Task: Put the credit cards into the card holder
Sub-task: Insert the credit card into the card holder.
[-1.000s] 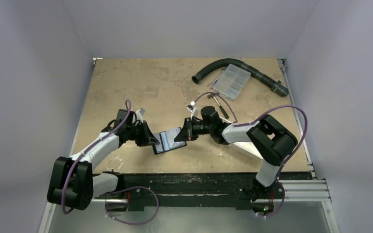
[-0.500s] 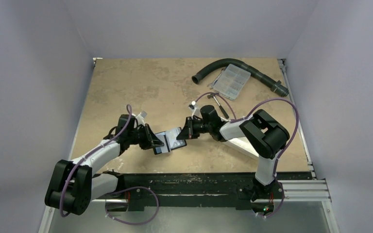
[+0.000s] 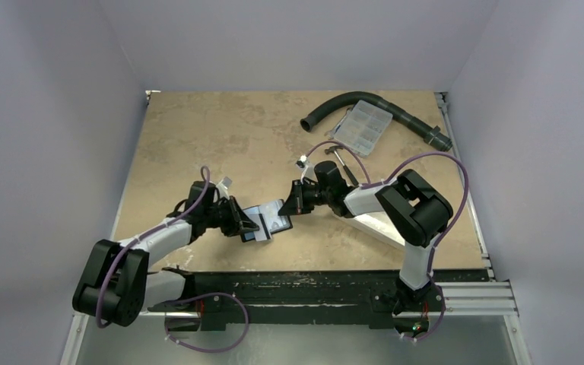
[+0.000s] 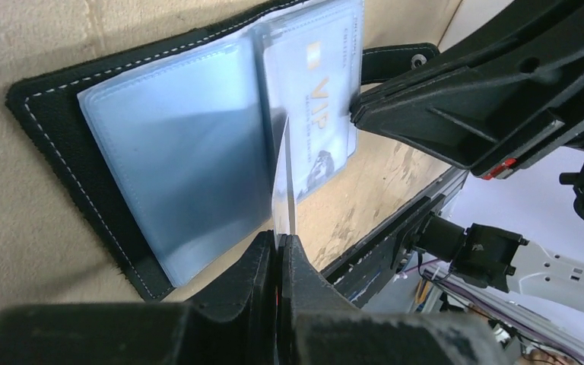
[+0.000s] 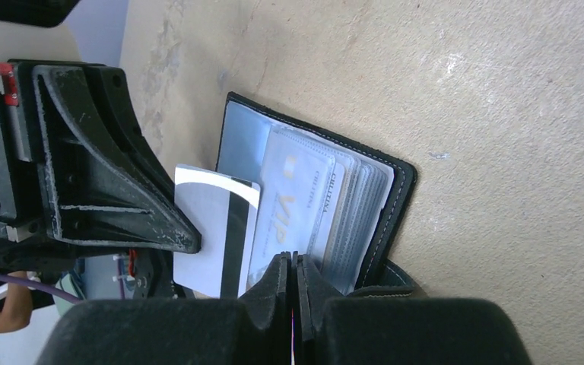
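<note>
The black card holder [image 3: 265, 223] lies open on the table between my two grippers, its pale blue sleeves up. My left gripper [image 3: 245, 225] is shut on a white card with a black stripe [image 5: 214, 228], held on edge [image 4: 283, 186] at the fold of the card holder [image 4: 61, 144]. My right gripper [image 3: 286, 208] is shut on the edge of a clear sleeve of the card holder [image 5: 399, 199], by a sleeve holding a VIP card [image 5: 289, 205]. In the left wrist view the VIP card [image 4: 315, 114] lies under the right gripper's fingers [image 4: 456, 106].
A black hose [image 3: 399, 112] and a clear compartment box [image 3: 360, 126] lie at the back right. Small tools [image 3: 347, 163] lie behind the right arm. The table's front edge [image 3: 312, 266] is close below the card holder.
My left gripper has moved right with the white card, up to the open card holder. The right gripper has shifted slightly back, still at the holder's right side.
</note>
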Available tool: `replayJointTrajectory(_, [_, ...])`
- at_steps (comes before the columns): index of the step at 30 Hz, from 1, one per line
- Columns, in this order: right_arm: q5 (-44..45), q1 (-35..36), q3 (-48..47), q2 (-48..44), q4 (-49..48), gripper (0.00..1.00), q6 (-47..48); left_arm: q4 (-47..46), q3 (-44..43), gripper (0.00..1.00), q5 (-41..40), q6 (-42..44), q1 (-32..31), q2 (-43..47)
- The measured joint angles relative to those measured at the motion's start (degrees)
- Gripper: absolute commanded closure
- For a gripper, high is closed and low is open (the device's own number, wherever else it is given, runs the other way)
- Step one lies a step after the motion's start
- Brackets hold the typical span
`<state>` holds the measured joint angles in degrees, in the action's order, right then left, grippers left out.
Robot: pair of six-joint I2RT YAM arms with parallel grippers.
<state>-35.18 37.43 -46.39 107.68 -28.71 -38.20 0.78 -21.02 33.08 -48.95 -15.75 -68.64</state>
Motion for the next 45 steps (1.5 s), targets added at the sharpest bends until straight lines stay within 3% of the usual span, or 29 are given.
replayJointTrajectory(10, [-0.1, -0.1, -0.3, 0.0, 0.5, 1.00, 1.3, 8.7, -7.5, 1.00, 1.1, 4.2, 2.0, -6.2])
replayJointTrajectory(22, [-0.1, -0.1, -0.3, 0.0, 0.5, 1.00, 1.4, 13.9, -10.1, 1.00, 1.9, 7.6, 3.4, -9.3])
replayJointTrajectory(34, [0.3, 0.0, -0.9, -0.3, 2.2, 1.00, 2.3, 16.9, -10.6, 1.00, 1.1, 8.3, 3.4, -6.9])
replayJointTrajectory(40, [9.5, 3.1, -4.5, -5.9, 14.8, 0.82, 8.5, 20.0, -13.8, 1.00, -1.9, 9.7, 3.4, -5.5])
replayJointTrajectory(45, [13.4, 5.1, -4.9, -13.3, 18.8, 0.80, 11.3, 16.4, -13.0, 1.00, -0.9, 9.3, 3.4, -9.6])
